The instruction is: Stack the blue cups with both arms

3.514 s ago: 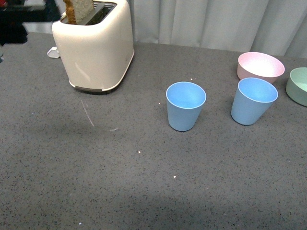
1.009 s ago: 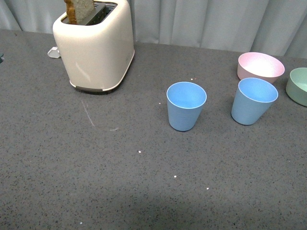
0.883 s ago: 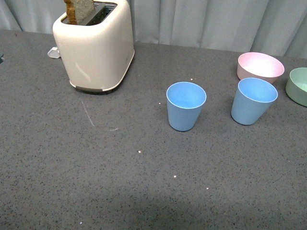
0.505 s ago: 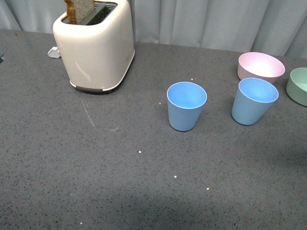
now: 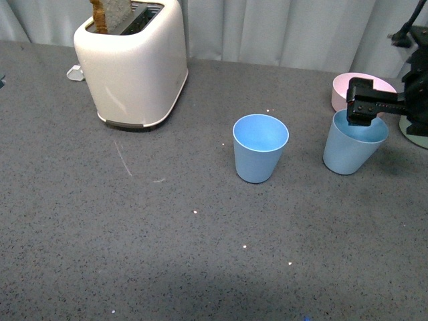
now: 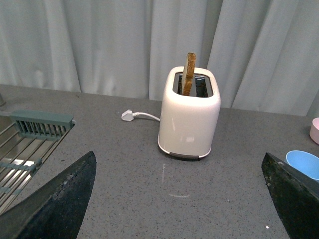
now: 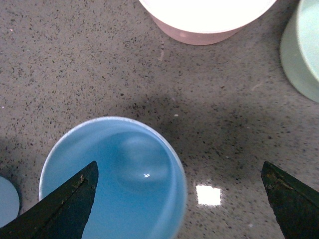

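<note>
One blue cup (image 5: 354, 150) stands upright at the right of the front view, mouth up, just in front of the pink bowl (image 5: 354, 85). The other cup (image 5: 260, 148) stands at centre, well apart from it. The right gripper (image 7: 179, 168) hovers over the right-hand cup with fingers spread wide and nothing held. One cup wall lies between them, probably lined up for a pinch on the rim. The left gripper (image 6: 178, 155) is also spread and empty, facing the toaster (image 5: 130, 67) at upper left. A green bowl (image 5: 416, 137) sits at the right edge.
</note>
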Motion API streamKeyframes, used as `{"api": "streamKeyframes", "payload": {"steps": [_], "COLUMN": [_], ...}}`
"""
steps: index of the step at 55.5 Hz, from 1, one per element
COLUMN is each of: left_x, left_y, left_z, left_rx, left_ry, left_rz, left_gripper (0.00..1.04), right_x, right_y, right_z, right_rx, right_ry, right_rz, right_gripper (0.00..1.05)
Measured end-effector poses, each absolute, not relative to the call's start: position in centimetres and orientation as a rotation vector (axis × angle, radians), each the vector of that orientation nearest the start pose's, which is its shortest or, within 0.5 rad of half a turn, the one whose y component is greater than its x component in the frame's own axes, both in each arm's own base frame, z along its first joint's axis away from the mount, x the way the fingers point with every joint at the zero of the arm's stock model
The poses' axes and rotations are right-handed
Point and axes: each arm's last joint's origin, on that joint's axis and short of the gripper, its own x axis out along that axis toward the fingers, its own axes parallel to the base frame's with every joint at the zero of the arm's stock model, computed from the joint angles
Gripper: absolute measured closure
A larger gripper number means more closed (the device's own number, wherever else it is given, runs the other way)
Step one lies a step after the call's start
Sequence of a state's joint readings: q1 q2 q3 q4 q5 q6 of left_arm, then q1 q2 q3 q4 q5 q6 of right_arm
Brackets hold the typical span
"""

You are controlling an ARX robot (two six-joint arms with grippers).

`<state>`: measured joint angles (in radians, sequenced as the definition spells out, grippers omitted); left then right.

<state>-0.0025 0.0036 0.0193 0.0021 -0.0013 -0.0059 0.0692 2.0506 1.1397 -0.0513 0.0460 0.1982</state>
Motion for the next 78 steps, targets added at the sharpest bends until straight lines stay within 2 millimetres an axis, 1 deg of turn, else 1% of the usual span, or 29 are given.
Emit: {"api": "streamKeyframes", "payload": {"steps": [6, 10, 14, 15, 21, 26, 29, 32, 35, 40, 48, 52, 55, 56, 59, 64, 66, 70, 78], "left_x": [9.7, 9.7, 9.7, 9.7, 9.7, 9.7, 9.7, 9.7, 9.7, 9.7, 9.7, 9.7, 9.7, 9.7, 9.7, 9.7, 9.7, 9.7, 9.7], "left_y": [0.0, 0.0, 0.0, 0.0, 0.0, 0.0, 0.0, 0.0, 0.0, 0.0, 0.0, 0.0, 0.0, 0.0, 0.0, 0.0, 0.0, 0.0, 0.0], "left_z": [17.0, 17.0, 17.0, 17.0, 17.0, 17.0, 17.0, 17.0, 17.0, 17.0, 17.0, 17.0, 17.0, 17.0, 17.0, 17.0, 17.0, 17.0, 17.0], "left_rx": [-0.006, -0.006, -0.006, -0.006, -0.006, -0.006, -0.006, -0.006, -0.006, -0.006, -0.006, -0.006, -0.006, -0.006, -0.006, -0.006, -0.006, -0.006, -0.006], "left_ry": [-0.018, -0.018, -0.018, -0.018, -0.018, -0.018, -0.018, -0.018, -0.018, -0.018, -0.018, -0.018, -0.018, -0.018, -0.018, -0.018, -0.018, -0.018, -0.018], "left_rz": [-0.001, -0.001, -0.001, -0.001, -0.001, -0.001, -0.001, -0.001, -0.001, -0.001, -0.001, -0.001, -0.001, -0.001, -0.001, -0.001, -0.001, -0.001, -0.001], "left_gripper": [0.07, 0.07, 0.07, 0.07, 0.07, 0.07, 0.07, 0.07, 0.07, 0.07, 0.07, 0.07, 0.07, 0.07, 0.07, 0.07, 0.07, 0.07, 0.07], "right_x": [40.1, 40.2, 40.3, 40.3, 40.3, 40.2, 40.0, 39.7, 39.6, 39.3, 38.9, 38.6, 38.4, 38.3, 38.1, 37.7, 37.6, 37.4, 37.4], "right_y": [3.1, 3.3, 3.3, 3.3, 3.4, 3.4, 3.4, 3.3, 3.3, 3.3, 3.7, 4.4, 5.5, 6.2, 7.6, 10.2, 10.8, 11.5, 11.8], "right_z": [8.7, 8.3, 8.4, 8.5, 8.5, 8.6, 8.9, 9.3, 10.0, 11.6, 15.3, 16.9, 18.0, 18.4, 18.6, 17.5, 17.1, 16.4, 15.5], "right_rx": [0.133, 0.141, 0.157, 0.162, 0.192, 0.225, 0.251, 0.272, 0.294, 0.345, 0.405, 0.419, 0.419, 0.419, 0.411, 0.398, 0.390, 0.380, 0.362], "right_ry": [1.017, 1.038, 1.042, 1.041, 1.044, 1.050, 1.051, 1.051, 1.043, 1.018, 0.948, 0.926, 0.914, 0.914, 0.925, 0.977, 0.994, 1.019, 1.047], "right_rz": [-0.081, -0.090, -0.097, -0.101, -0.100, -0.085, -0.075, -0.069, -0.058, -0.021, 0.059, 0.113, 0.163, 0.189, 0.229, 0.267, 0.276, 0.276, 0.247], "right_gripper": [0.32, 0.42, 0.57, 0.62, 0.78, 0.89, 0.98, 1.04, 1.04, 1.04, 1.04, 1.04, 1.04, 1.04, 1.04, 1.04, 1.04, 1.04, 1.04]}}
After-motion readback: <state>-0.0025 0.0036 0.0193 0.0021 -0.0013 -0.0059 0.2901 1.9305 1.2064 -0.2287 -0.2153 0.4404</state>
